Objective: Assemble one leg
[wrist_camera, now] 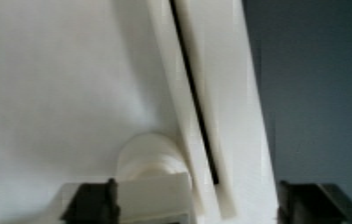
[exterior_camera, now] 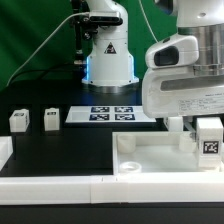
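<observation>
- The small white plastic block-shaped leg [exterior_camera: 208, 140], with a black-and-white square tag on its face, stands upright right under the gripper [exterior_camera: 198, 126]. It's at the exterior view's right corner of the big white square tray-like piece [exterior_camera: 150, 158] with the raised rim.
- The dark fingers [wrist_camera: 95, 203] sit either side of white plastic in the wrist view, but I honestly cannot tell if they're pinching or just straddling it (too blurry).
- My guess on handling: light, rigid, smooth and a bit slippery, so grab the flat side faces squarely, mid-height.
- A spare leg [exterior_camera: 18, 119] and its twin [exterior_camera: 51, 118] sit well apart from it on the black table [exterior_camera: 60, 150], near the flat white marker board [exterior_camera: 112, 113].
</observation>
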You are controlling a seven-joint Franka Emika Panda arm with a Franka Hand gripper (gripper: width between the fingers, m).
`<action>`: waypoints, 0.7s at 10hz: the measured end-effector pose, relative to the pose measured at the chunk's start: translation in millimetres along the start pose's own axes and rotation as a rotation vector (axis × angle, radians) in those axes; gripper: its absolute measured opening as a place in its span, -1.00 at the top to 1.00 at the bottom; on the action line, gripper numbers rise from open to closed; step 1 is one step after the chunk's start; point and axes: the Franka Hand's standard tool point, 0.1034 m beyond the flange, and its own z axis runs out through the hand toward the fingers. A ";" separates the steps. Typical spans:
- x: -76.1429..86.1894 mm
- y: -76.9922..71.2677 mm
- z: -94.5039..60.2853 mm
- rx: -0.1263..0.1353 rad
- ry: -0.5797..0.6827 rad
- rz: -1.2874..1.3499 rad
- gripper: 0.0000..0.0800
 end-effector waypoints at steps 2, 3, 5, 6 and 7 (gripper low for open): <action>7.4 -1.3 -2.3 0.001 0.001 0.001 -0.57; 8.2 -1.1 -2.8 0.002 0.002 0.001 -0.57; 12.2 -1.2 -4.5 0.004 0.009 -0.015 -0.62; 14.5 -0.1 -5.3 0.005 0.016 -0.059 -0.62; 16.3 -1.5 -6.0 0.005 0.028 -0.102 -0.62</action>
